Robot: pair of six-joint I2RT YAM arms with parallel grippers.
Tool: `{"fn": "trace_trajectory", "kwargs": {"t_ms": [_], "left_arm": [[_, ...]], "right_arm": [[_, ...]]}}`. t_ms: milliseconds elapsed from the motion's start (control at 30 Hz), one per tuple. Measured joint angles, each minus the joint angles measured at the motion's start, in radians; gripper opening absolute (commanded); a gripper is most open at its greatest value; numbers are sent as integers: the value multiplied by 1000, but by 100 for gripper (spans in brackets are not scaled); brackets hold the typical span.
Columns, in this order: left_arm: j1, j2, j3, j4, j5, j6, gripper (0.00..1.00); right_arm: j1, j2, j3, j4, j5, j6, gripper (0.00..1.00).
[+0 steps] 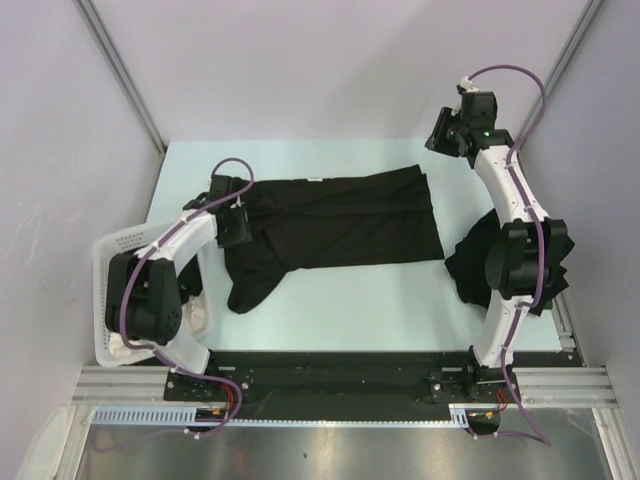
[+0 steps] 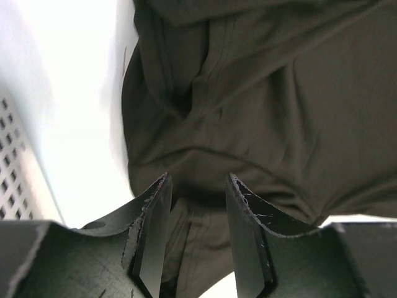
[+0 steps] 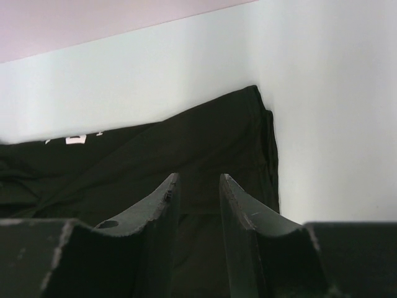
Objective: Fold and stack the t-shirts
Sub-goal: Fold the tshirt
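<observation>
We see the left arm bent sharply at its elbow beside the basket (image 1: 108, 250), its forearm running up and right so that the left gripper (image 1: 236, 225) (image 2: 197, 180) sits low at the left edge of the spread t-shirt (image 1: 340, 220) (image 2: 279, 112) (image 3: 155, 161). Its jaws stand apart with wrinkled dark fabric showing in the gap, and we cannot tell whether the fingertips touch the cloth. The right arm rises from its base, folds at the elbow and stretches toward the far right corner of the table (image 1: 340, 300) (image 3: 322, 93). The right gripper (image 1: 445, 132) (image 3: 197, 177) hangs raised there, tipped down toward the shirt's right hem, its jaws slightly parted and holding nothing. We count two arms, two grippers and one white lattice basket. There is one black shirt laid out flat across the middle of the table, and one dark heap (image 1: 465, 265) of crumpled black cloth at the right edge. We cannot tell how many garments are in that heap. The spread shirt lies with one sleeve trailing toward the near left, and a bit of white print (image 3: 75, 139) shows near its far edge. The right arm's elbow covers much of the heap in the top view. The basket hangs at the table's left edge, partly hidden by the left arm, and something pale lies inside it.
</observation>
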State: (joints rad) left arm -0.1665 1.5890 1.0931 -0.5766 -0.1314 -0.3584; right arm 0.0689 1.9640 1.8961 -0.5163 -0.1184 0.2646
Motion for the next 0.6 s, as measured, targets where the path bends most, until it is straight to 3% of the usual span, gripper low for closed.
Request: {"fn": "trace_trajectory", "kwargs": {"t_ms": [233, 600], "left_arm": [[-13, 114, 69, 16, 0, 1, 44], [-28, 148, 213, -31, -42, 12, 43]], "right_arm": [[7, -72, -84, -3, 0, -19, 38], [7, -170, -117, -35, -3, -19, 38]]}}
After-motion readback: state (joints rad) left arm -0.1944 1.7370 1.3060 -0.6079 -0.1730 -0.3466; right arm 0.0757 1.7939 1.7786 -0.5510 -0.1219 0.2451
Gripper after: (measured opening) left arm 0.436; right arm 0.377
